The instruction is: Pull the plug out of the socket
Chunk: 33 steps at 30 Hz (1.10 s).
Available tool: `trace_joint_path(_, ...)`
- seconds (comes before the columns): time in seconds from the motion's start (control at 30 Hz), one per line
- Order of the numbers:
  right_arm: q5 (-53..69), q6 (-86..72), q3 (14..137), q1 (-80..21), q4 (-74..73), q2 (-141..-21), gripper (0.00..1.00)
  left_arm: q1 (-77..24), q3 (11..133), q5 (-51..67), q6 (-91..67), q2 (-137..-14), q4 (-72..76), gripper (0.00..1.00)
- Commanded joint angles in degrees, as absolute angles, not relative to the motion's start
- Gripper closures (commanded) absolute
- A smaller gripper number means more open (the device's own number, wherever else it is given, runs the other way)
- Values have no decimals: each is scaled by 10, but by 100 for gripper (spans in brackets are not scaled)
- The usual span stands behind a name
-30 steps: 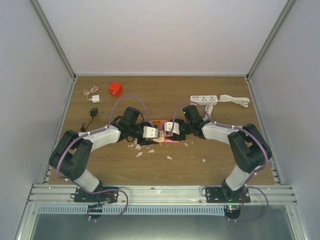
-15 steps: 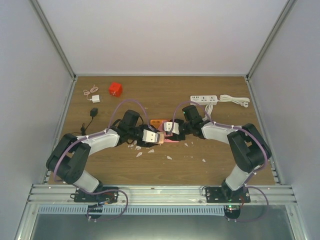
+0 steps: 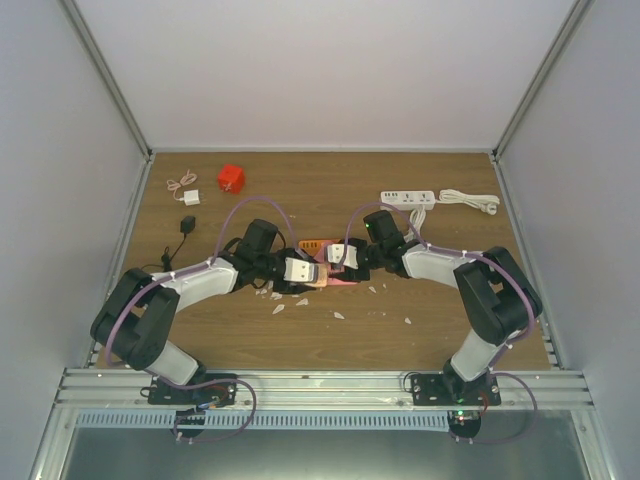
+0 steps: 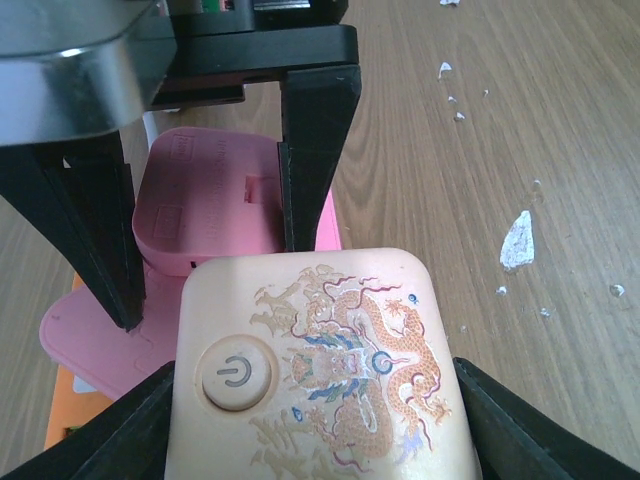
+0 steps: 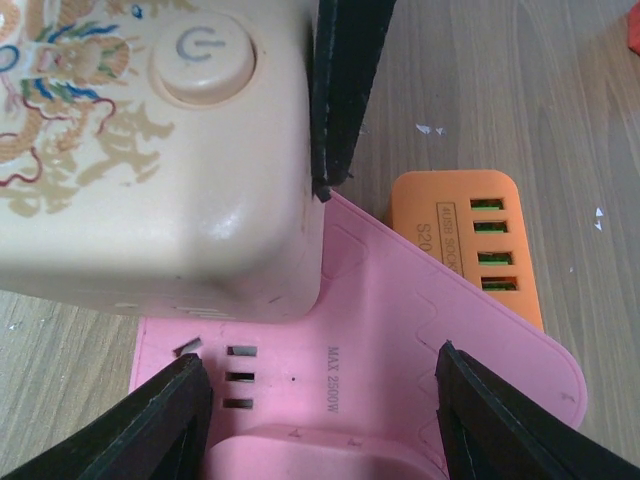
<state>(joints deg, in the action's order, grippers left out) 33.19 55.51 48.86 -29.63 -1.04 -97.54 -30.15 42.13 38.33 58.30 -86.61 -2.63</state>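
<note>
Since the earlier frame, the left arm (image 3: 190, 285) has barely moved. The left hand (image 4: 315, 368) grips the cream dragon-printed plug (image 5: 150, 150). The right hand (image 5: 320, 360) clamps the pink socket (image 5: 400, 330) mid-bench (image 3: 450, 320). Separation seems to be in hand; next, the right hand opens.

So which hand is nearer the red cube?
Left. The left hand, on the cream adapter, is near-right of the red cube; the right hand, on the pink socket, just farther right.

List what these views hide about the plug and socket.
- Left wrist: joint between cream box and pink socket block, hidden under the box.
- Right wrist: right fingers, cut off by the bottom edge.
- Top external: both pieces too small, half covered by left arm and right arm.
</note>
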Motion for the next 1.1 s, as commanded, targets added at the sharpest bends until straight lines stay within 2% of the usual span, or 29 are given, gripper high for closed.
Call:
trace_joint_path(0.0, 231, 556, 475, -291, -39, -1020, 42, -310, 444, 527, 544, -848, -19, 72)
trace_joint_path(0.33, 219, 553, 479, -291, -38, -1027, 42, -318, 394, 461, 626, -814, 49, 73)
trace_joint_path(0.9, 191, 543, 493, -291, -40, -1050, 44, -341, 369, 470, 653, -790, 67, 76)
trace_joint_path(1.07, 179, 543, 491, -291, -36, -1054, 45, -328, 402, 500, 544, -816, 64, 78)
